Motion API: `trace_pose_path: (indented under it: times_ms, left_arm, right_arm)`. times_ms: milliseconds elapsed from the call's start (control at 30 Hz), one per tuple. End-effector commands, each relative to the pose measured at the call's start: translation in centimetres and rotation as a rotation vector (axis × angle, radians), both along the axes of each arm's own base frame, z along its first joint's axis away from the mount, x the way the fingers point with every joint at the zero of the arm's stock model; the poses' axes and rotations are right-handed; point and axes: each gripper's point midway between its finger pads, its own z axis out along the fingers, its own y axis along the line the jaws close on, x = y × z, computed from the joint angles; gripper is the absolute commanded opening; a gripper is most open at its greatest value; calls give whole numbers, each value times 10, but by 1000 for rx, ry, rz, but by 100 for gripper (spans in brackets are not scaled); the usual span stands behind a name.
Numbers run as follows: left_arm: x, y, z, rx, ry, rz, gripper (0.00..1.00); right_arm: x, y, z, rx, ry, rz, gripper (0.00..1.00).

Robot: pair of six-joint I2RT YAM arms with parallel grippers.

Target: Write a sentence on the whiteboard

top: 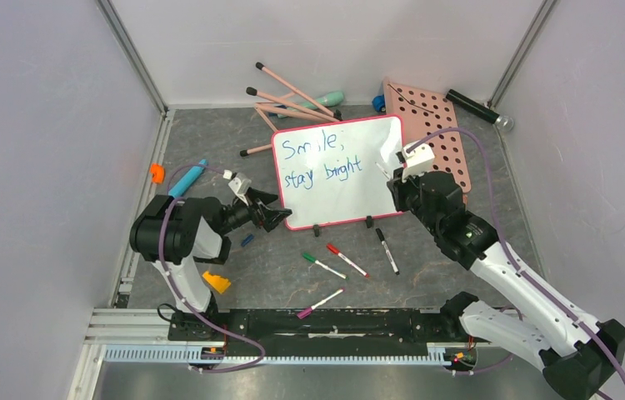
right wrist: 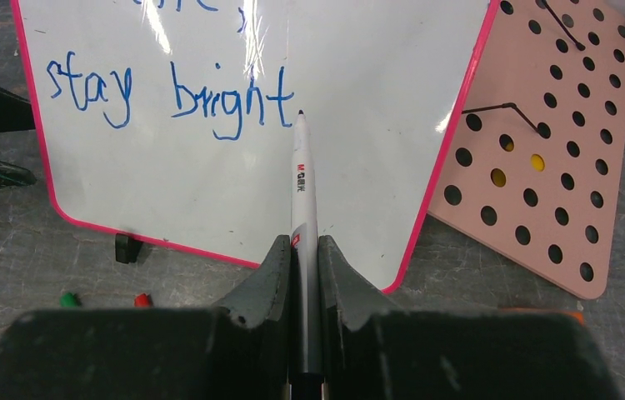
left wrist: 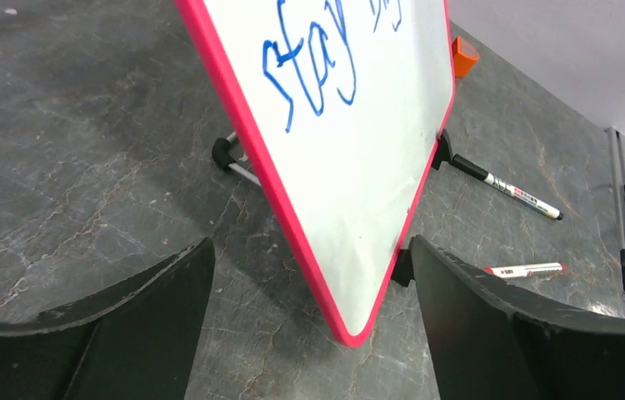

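The whiteboard [top: 338,179] stands tilted on two black feet in the middle of the table, its rim pink-red. The sentence [top: 322,162] is in blue, two lines: "Smile," above "stay bright". My left gripper [top: 272,215] is open at the board's near left corner. In the left wrist view that corner [left wrist: 359,317] lies between the left gripper's [left wrist: 311,243] spread fingers without touching them. My right gripper [right wrist: 303,240] is shut on a white marker [right wrist: 303,183]. The marker's tip sits at the board [right wrist: 359,192], just right of the "t" of "bright" [right wrist: 226,104].
A pink pegboard [top: 438,142] lies against the board's right side. Loose markers lie in front of the board: black [top: 387,250], red [top: 347,260], green [top: 323,266], pink [top: 320,302]. Long pink rods lie behind it. An orange piece [top: 216,282] sits by the left arm.
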Motion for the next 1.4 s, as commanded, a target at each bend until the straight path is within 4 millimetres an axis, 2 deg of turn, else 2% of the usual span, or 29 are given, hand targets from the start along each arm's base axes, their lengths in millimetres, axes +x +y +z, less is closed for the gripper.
trace_pose_path:
  times_ms: [0,167,233,267,333,533,633,667,733,767,800,833,867,967,1067,1100,1133,1233,1367]
  left_arm:
    - [2,6,25,5,-122,41,95]
    - [-4,7,35,-8,-139,26,99]
    - [-5,5,37,-17,-134,-10,91]
    - [-2,5,40,-27,-127,-16,83]
    - [-1,7,43,-50,-103,-41,79]
    - [-13,6,61,-59,-141,-77,85]
    - [-18,7,71,-63,-169,-65,84]
    - [-20,8,75,-66,-181,-64,81]
    - [-22,11,82,-76,-195,-30,56]
    - [-24,13,87,-79,-213,-3,54]
    - [-25,16,93,-83,-235,26,59]
    - [-30,18,99,-87,-255,45,69]
    - [-31,22,104,-94,-269,77,74]
    - [-30,33,111,-96,-264,176,77]
    - [-28,41,110,-20,-210,231,93]
    - [-28,44,115,10,-196,256,98]
    - [-26,50,111,54,-136,300,100]
    - [-32,61,116,94,-47,417,100]
    - [-46,62,120,85,-35,420,100]
  right_arm:
    - [2,-3,9,13,-39,-11,0]
    - [2,-6,7,13,-35,-26,0]
    - [2,-7,7,12,-38,-31,0]
    - [2,-7,7,12,-38,-33,0]
    - [2,-8,7,12,-38,-35,0]
    - [1,-7,7,19,-36,-33,0]
    - [1,-6,6,24,-33,-30,0]
    - [0,-6,6,27,-32,-29,0]
    - [0,-5,7,31,-32,-26,0]
    - [0,-4,7,33,-32,-24,0]
    - [0,-4,8,35,-33,-23,0]
    - [0,-5,8,37,-34,-24,0]
    - [0,-5,8,37,-35,-25,0]
    - [-1,-4,10,42,-33,-21,0]
    - [-2,-3,12,42,-30,-16,0]
    - [-2,-4,13,42,-31,-17,0]
    - [-2,-5,14,38,-33,-18,0]
    - [-3,-7,16,30,-38,-24,0]
    - [-3,-9,18,27,-40,-28,0]
